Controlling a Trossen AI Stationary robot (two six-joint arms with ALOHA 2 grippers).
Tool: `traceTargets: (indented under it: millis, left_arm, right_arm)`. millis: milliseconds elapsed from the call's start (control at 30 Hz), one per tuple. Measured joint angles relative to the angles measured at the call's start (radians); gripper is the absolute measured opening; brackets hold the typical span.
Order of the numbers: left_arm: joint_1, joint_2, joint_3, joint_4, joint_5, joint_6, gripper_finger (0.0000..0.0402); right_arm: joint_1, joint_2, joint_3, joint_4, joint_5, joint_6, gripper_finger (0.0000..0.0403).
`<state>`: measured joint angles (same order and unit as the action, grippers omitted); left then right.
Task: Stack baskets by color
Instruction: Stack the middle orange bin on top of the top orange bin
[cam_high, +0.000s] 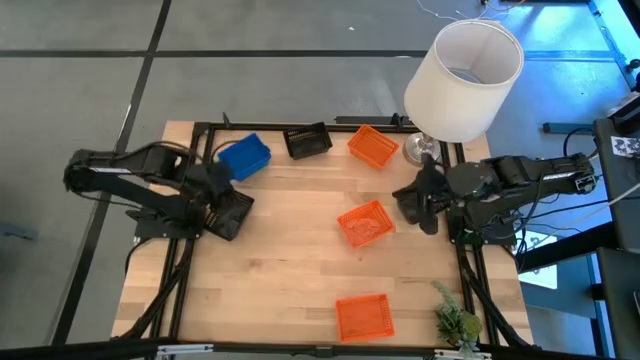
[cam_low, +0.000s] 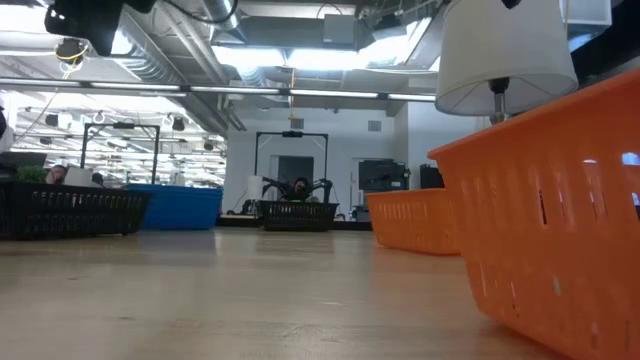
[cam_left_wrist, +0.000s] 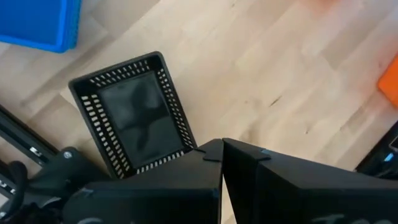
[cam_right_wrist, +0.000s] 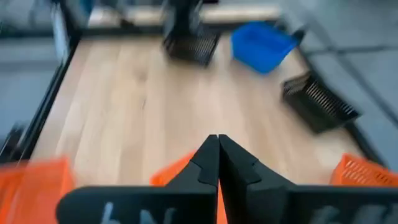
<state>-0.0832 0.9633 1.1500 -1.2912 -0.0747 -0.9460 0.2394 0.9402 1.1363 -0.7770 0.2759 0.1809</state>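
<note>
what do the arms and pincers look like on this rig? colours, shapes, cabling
Both arms are dark, nearly black, with chunky jointed links. Left pincer has two flat, angular black fingers tapering to pointed tips; right pincer matches it, with faint pale lettering on its body. Black cables trail beside the right arm.

The high view looks straight down over the whole table (cam_high: 300, 220). The low view sits at tabletop level, close against an orange basket (cam_low: 560, 200). Both wrist views look down-forward, apparently sharing one black basket (cam_left_wrist: 134, 118) (cam_right_wrist: 318, 102).
</note>
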Motion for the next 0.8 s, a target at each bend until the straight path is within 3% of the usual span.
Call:
traceTargets:
  millis: [200, 367, 600, 800]
  left_arm:
    - [-0.096, 0.012, 0.000, 0.006, -0.118, -0.042, 0.0000]
    - [-0.110, 0.012, 0.000, 0.005, -0.149, 0.007, 0.0000]
    - [-0.110, 0.012, 0.000, 0.005, -0.148, 0.085, 0.0000]
    - [-0.110, 0.012, 0.000, 0.006, -0.149, 0.092, 0.0000]
  right_arm:
    - [0.000, 0.136, 0.175, -0.210, -0.072, 0.027, 0.0018]
    - [-0.007, 0.252, 0.276, -0.295, -0.071, 0.027, 0.0066]
    - [-0.056, 0.412, 0.293, -0.300, -0.062, -0.106, 0.0164]
    - [-0.122, 0.566, 0.293, -0.272, -0.136, -0.262, 0.0193]
